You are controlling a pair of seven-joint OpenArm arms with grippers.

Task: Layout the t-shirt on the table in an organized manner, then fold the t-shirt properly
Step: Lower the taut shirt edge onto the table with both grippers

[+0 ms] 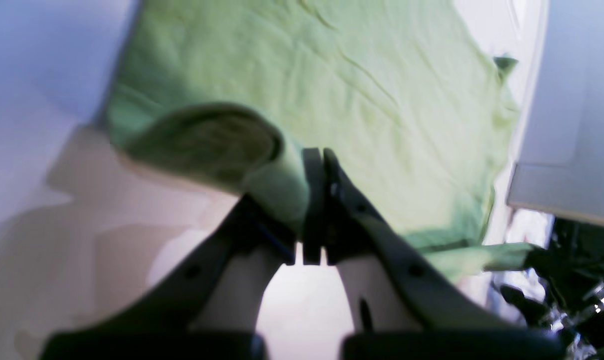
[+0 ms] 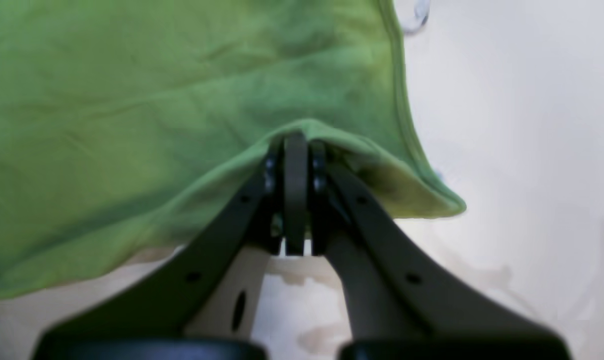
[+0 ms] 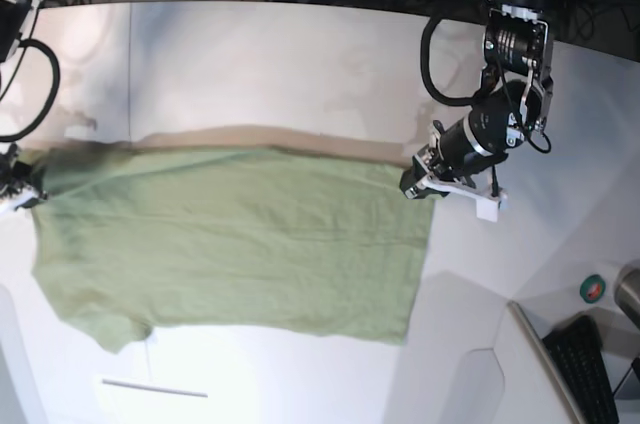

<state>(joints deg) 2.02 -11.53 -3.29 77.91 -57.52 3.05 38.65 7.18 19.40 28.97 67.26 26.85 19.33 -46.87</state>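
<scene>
Your t-shirt [image 3: 230, 244] lies lengthwise across the table [image 3: 300, 64]; left gripper [image 1: 314, 165] and right gripper [image 2: 296, 150] each pinch its edge.

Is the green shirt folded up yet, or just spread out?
Spread out, not folded. The t-shirt lies open across the table, one edge pinched by the left end effector and right end effector.

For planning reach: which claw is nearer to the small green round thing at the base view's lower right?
Left. The left claw, shut on the t-shirt, is up-left of the green round thing; the right claw grips the t-shirt's opposite end.
</scene>
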